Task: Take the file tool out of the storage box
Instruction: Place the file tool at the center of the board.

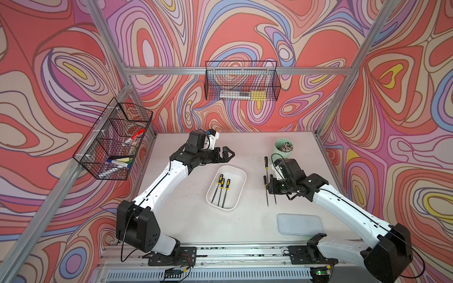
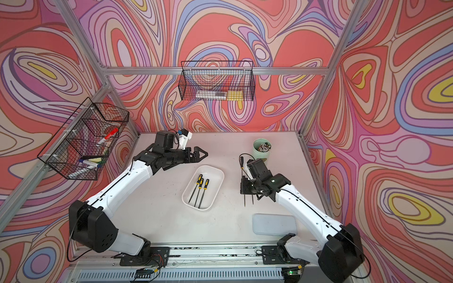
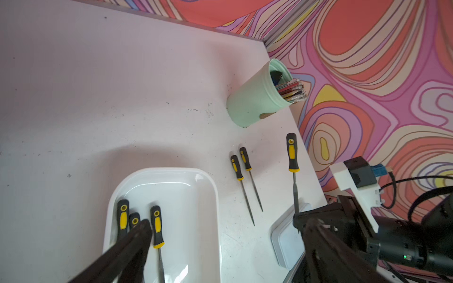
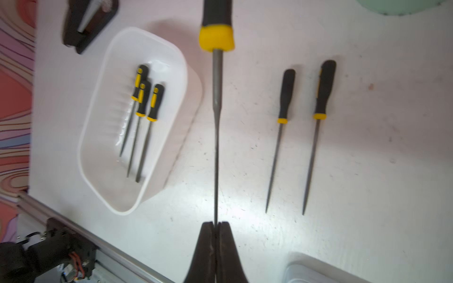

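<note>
Box (image 1: 235, 181) w/ 3 files (image 1: 221, 186) inside | R grip (image 4: 215, 224) clamped tight on 4th file (image 4: 215, 122) by blade | L grip (image 1: 231, 154) wide open, empty | 2 files (image 4: 279, 137) flat on table (image 1: 186, 215)

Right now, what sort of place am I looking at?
Probably a robot test cell: a left arm and right arm mounted at a table, aluminium framing holding patterned walls, a wire basket hung up.

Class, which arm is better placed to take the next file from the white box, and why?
Probably left. The left hand is open, empty and close to the storage box, near the handles of the three files inside; the right hand is shut on a file apart from it.
</note>
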